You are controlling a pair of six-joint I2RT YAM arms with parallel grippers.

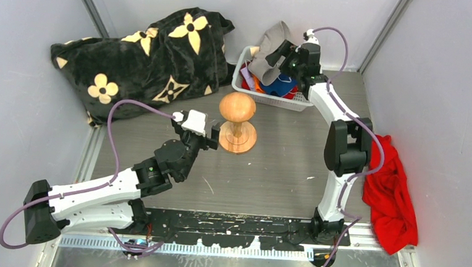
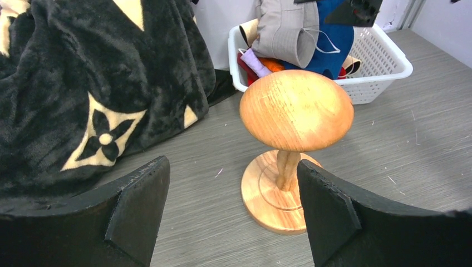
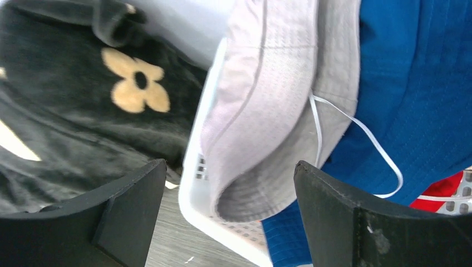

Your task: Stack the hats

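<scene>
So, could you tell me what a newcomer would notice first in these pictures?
Probably the big black blanket with cream flowers heaped at the far left. Next, the bare wooden hat stand in the middle, and behind it the white basket crammed with hats, a grey hat drooping over its rim.

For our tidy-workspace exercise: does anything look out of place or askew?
The grey hat droops over the rim of the white basket, not inside it; a red cloth lies crumpled at the right edge of the table.
</scene>
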